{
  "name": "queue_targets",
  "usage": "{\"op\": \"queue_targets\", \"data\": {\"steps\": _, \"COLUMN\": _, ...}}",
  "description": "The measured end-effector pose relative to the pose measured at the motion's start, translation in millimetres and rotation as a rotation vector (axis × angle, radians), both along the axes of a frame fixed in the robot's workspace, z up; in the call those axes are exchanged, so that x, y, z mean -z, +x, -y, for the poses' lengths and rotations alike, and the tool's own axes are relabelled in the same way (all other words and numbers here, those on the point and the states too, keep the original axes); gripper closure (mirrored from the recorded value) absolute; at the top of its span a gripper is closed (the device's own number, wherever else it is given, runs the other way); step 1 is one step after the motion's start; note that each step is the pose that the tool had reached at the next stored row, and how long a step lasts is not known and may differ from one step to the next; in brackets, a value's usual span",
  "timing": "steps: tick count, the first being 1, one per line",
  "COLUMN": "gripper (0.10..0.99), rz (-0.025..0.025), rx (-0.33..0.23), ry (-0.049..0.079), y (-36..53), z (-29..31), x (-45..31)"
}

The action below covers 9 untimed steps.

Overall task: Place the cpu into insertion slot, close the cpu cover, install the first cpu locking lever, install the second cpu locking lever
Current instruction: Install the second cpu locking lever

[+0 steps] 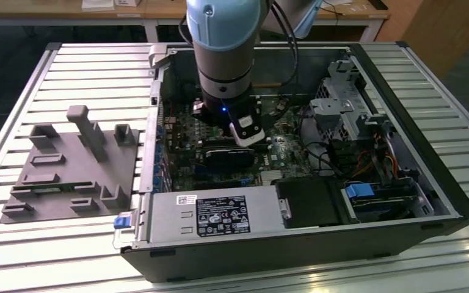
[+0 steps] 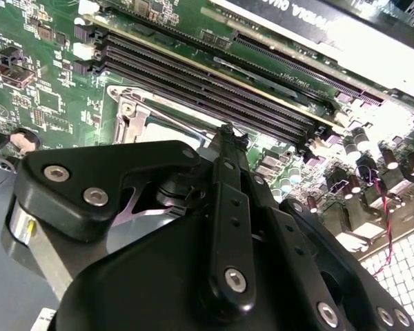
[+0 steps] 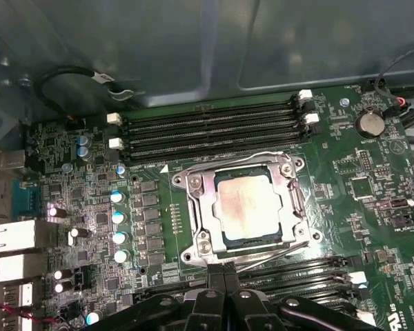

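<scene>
green circuit board (image 3: 372, 207), silver-grey cpu (image 3: 247, 205)

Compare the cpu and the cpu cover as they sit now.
The cpu is a solid square with a dull, smudged metal top; the cpu cover is a bright silver frame with an open centre. The cpu lies inside that opening, and the cover surrounds its edges. Both lie flat over the insertion slot, square to the board.

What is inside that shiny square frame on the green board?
Inside the cpu cover sits the cpu, its dull silver top showing through the cut-out. The insertion slot lies underneath it, covered. The gripper hangs beside the frame's edge.
</scene>
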<state>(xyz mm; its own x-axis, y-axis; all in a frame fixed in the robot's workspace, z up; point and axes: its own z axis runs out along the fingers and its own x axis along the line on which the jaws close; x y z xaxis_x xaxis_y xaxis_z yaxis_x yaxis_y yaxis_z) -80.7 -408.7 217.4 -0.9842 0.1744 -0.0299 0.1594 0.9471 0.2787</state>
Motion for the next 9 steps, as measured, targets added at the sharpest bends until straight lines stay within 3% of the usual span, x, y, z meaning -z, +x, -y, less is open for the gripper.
{"op": "queue_targets", "data": {"steps": 9, "gripper": 0.984, "rz": 0.0003, "rx": 0.0, "ry": 0.0, "y": 0.0, "z": 0.0, "x": 2.4}}
